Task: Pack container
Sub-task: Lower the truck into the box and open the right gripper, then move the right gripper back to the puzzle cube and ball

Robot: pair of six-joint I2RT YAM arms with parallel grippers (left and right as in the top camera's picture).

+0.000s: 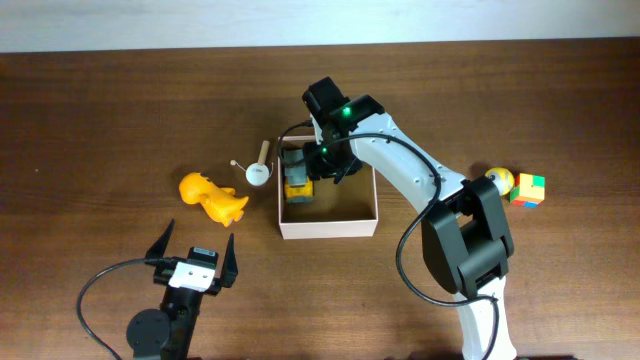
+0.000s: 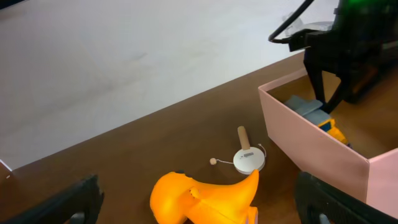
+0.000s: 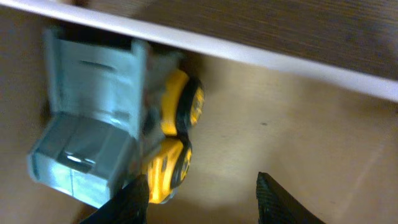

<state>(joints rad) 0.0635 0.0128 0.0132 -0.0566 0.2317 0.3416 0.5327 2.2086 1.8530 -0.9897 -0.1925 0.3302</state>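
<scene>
The container [image 1: 330,226] is a shallow pale pink box with a tan inside, at the table's middle; it also shows in the left wrist view [image 2: 311,140]. A grey and yellow toy truck [image 1: 297,177] lies in its left part, also seen in the right wrist view [image 3: 106,149] and the left wrist view [image 2: 320,118]. My right gripper [image 1: 325,165] is partly open above the box floor, at the edge of the truck [image 3: 199,199]. My left gripper [image 1: 195,255] is open and empty, near an orange toy animal [image 1: 212,198], which fills the lower left wrist view [image 2: 208,199].
A small white disc with a wooden peg and a bead [image 1: 258,170] lies left of the box. A yellow ball [image 1: 500,180] and a colourful cube [image 1: 528,189] lie to the right. The table's far edge meets a white surface [image 2: 124,62].
</scene>
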